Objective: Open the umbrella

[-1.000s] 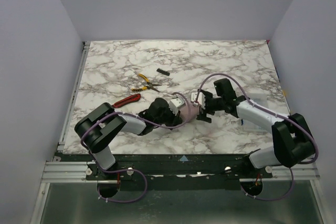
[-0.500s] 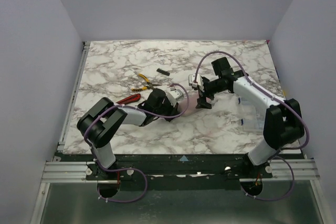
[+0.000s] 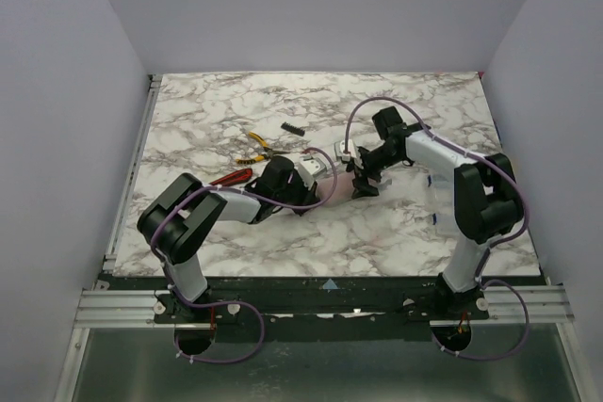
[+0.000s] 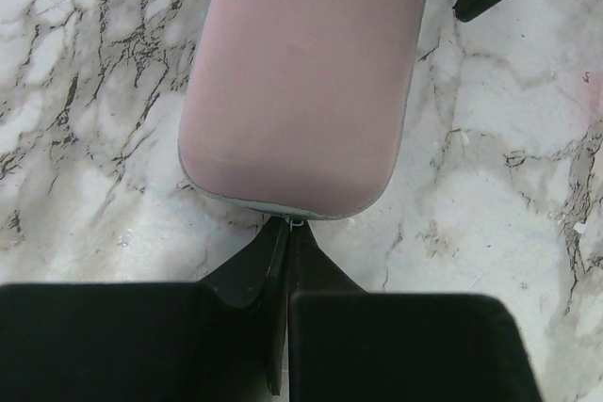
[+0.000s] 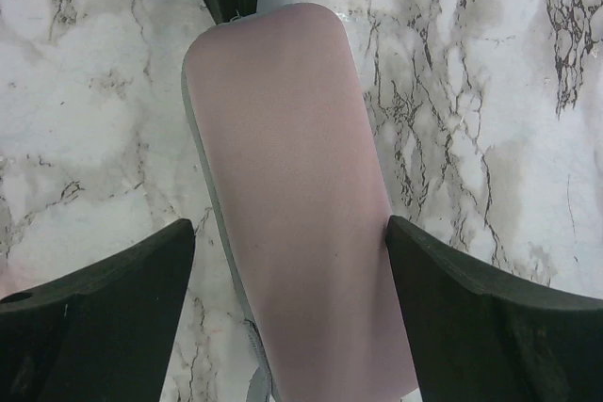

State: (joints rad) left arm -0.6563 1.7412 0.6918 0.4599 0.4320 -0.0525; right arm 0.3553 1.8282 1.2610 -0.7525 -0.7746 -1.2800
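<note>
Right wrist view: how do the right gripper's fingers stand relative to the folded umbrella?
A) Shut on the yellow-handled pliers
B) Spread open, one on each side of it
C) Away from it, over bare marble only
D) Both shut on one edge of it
B: the right gripper is open, its fingers flanking the folded umbrella, which lies on the marble table.

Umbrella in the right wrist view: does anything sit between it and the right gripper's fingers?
Nothing visible. The right gripper holds open fingers either side of the umbrella; only bare table shows in one gap, and the other finger seems to touch it.
</note>
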